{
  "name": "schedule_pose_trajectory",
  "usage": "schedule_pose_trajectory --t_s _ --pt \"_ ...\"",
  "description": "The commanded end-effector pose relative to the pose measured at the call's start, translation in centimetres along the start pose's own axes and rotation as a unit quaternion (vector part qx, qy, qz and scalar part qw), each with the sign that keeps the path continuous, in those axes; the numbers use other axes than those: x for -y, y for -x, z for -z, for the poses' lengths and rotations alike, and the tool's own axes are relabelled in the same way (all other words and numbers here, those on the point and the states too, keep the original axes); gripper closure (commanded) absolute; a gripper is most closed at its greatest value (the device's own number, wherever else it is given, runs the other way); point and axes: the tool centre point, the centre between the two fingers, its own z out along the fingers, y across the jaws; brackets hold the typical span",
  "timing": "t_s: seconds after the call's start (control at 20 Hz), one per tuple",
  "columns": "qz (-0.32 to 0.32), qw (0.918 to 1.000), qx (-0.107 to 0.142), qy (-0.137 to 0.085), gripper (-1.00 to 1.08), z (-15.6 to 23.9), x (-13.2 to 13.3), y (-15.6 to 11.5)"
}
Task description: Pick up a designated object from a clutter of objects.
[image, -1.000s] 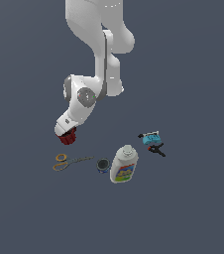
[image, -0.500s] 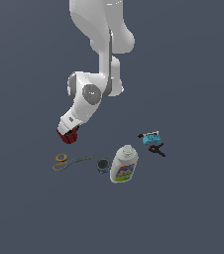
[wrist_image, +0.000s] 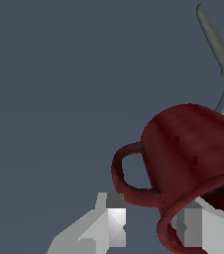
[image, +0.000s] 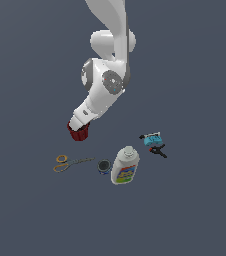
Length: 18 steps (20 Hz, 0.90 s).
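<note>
The designated object, a small dark red ribbed mug [image: 78, 132], hangs tilted above the floor with my gripper [image: 79, 126] shut on its rim. In the wrist view the mug [wrist_image: 191, 149] fills the lower right of the frame, its side handle [wrist_image: 125, 174] facing outward. One grey finger [wrist_image: 113, 217] sits outside the wall by the handle, and the other finger [wrist_image: 199, 225] is inside the dark opening. The rest of the clutter of objects lies on the floor below and to the exterior view's right of the mug.
Orange-handled scissors [image: 69, 162] lie just below the mug, and their blades [wrist_image: 218, 49] show in the wrist view. A small dark can [image: 104, 166] stands beside an upright white bottle [image: 125, 166]. A blue-and-black clamp [image: 153, 142] lies further right.
The arm has swung a little toward the exterior view's right, carrying the mug with it. The objects on the floor have not moved.
</note>
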Motion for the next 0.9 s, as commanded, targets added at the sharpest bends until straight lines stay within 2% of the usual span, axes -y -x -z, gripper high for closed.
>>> schedule_pose_trajectory --t_s 0.0,0.85 --pt "0.000 1.0000 -0.001 0.001 1.08 2.8 0.8 -0.8" --pt "0.001 1.0000 -0.002 0.000 1.08 21.3 5.9 -6.1"
